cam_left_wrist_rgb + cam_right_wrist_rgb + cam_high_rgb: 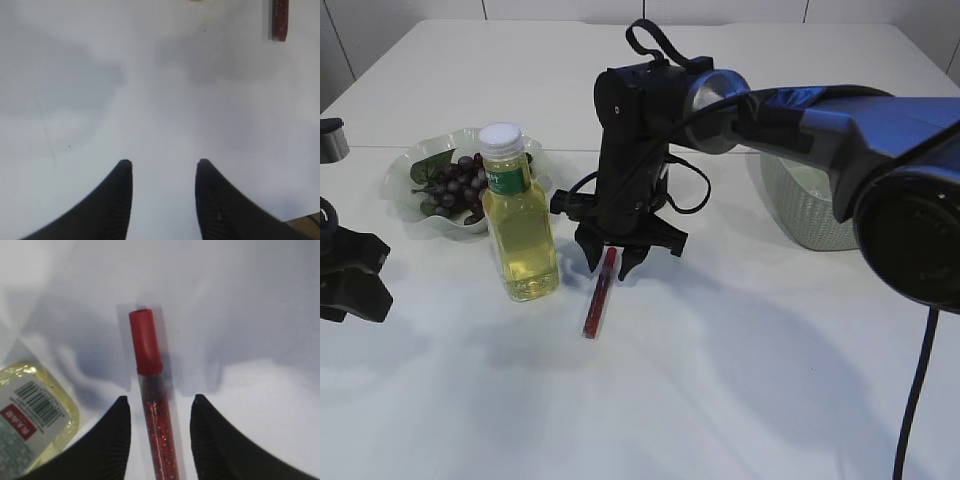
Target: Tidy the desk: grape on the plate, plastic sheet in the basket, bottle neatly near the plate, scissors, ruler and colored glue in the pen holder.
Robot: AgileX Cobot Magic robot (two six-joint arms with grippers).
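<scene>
Glue point(598, 297) lies flat on the desk point(740, 380) just beside the bottle point(518, 215), its long axis running between my right tool's point(611, 262) parted fingers, nothing gripped yet. My left tool point(350, 285), also apart and empty, sits well off from the bottle.

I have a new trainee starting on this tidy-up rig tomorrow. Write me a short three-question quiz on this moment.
1. True or false: the grapes already lie on the plate.
2. Which thing lies between the fingers of the right pincer? A) ruler B) glue tube C) scissors
3. Fill in: the bottle stands upright with its white ____ on.

Key
1. True.
2. B; the tube lies flat on the table, and the fingers are apart on either side, not closed on it.
3. Cap.
</scene>
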